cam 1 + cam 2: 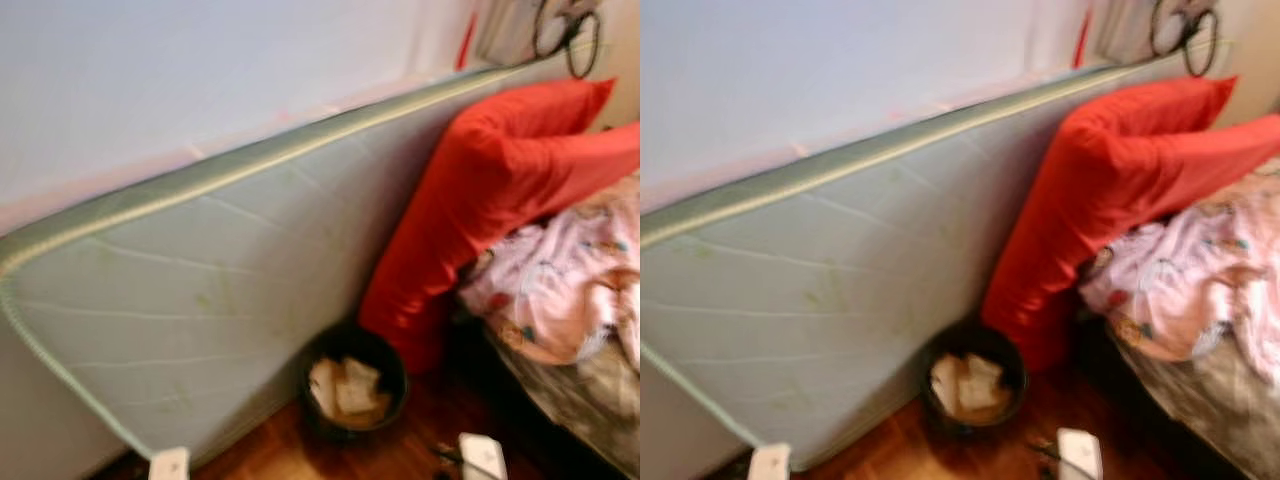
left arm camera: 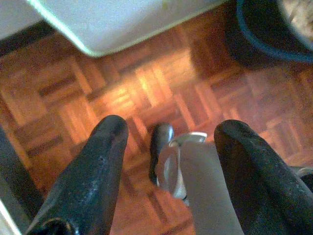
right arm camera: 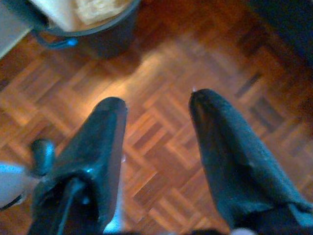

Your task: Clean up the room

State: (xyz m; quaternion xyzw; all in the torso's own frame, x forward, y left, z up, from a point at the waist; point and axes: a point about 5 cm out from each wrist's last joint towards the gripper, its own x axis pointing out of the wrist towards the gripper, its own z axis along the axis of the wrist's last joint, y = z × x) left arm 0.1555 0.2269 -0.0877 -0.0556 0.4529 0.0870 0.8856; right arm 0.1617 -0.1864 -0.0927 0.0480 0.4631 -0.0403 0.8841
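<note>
Both the left gripper (image 2: 168, 132) and right gripper (image 3: 156, 105) are held wide apart over parquet floor (image 3: 161, 63) near a dark bin (image 1: 352, 385).

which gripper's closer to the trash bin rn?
Right, though only slightly. The trash bin stands between both: the right gripper hangs just off its right side, the left gripper farther left, by the mattress corner.

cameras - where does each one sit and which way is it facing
Left eye view: on the head, looking forward and down at the mattress, red pillows and bin.
Right eye view: same scene, slightly offset.
Left wrist view: along the open left gripper, down at parquet floor.
Right wrist view: along the open right gripper, down at parquet.
Shared: the bin appears in all four.
</note>
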